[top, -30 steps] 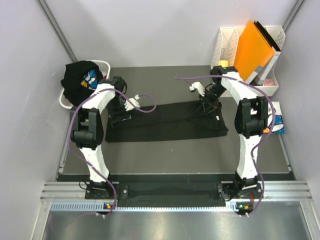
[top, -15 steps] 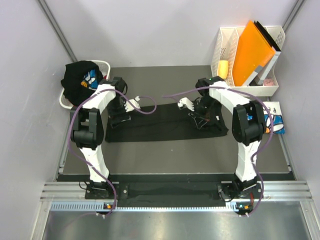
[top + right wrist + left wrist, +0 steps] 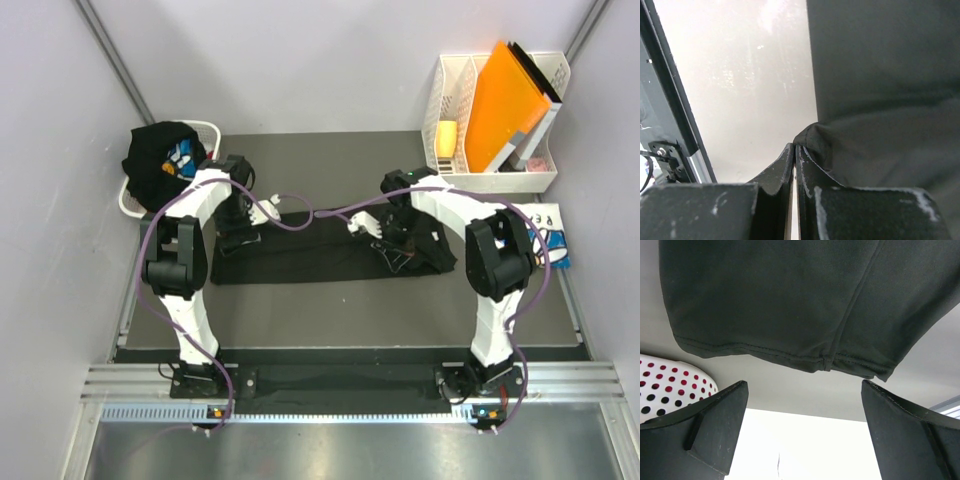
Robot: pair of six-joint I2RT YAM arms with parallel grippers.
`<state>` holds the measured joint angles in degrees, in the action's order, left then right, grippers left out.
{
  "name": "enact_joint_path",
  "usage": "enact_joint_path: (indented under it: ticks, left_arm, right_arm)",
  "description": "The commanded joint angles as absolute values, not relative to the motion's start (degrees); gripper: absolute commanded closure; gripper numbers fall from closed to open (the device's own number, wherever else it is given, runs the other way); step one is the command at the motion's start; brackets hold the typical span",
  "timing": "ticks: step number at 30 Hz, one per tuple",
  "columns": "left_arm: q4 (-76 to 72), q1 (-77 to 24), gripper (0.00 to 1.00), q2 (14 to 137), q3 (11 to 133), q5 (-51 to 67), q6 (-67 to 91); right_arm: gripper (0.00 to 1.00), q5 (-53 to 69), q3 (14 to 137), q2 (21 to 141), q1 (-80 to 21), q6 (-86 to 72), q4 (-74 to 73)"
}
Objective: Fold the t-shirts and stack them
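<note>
Leftward and toward the near edge went the right gripper (image 3: 794, 149) over the last second, its jaws pinched tight on a bunched fold of the black tee (image 3: 310, 255). That tee lay as a long flat strip of smooth matte knit across the middle of the bench (image 3: 330, 310). The left gripper (image 3: 802, 385) stood wide, holding nothing, over the tee's stitched left hem. Letters "PE" showed on the white tee (image 3: 553, 235) at the right edge. A printed tee (image 3: 155, 165) sat heaped in the perforated basket (image 3: 128, 205) at the far left corner.
</note>
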<state>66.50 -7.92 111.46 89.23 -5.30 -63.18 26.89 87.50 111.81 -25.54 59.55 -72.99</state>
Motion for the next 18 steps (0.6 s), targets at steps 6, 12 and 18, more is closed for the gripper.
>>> enact_joint_path:
  ticks: [6, 12, 18]
  left_arm:
    - [65.92, -7.91, 0.01, 109.34, 89.03, -4.48, -65.83]
    - [65.39, -7.74, 0.01, 109.69, 88.86, -4.39, -66.8]
    - [64.87, -7.38, 0.01, 110.3, 89.21, -4.48, -67.5]
  right_arm:
    - [1.0, 27.69, 88.5, 109.69, -29.88, 56.95, -70.75]
    - [0.82, 27.16, 88.33, 109.78, -31.11, 57.57, -72.24]
    - [0.41, 27.95, 89.64, 107.67, -31.11, 58.45, -73.3]
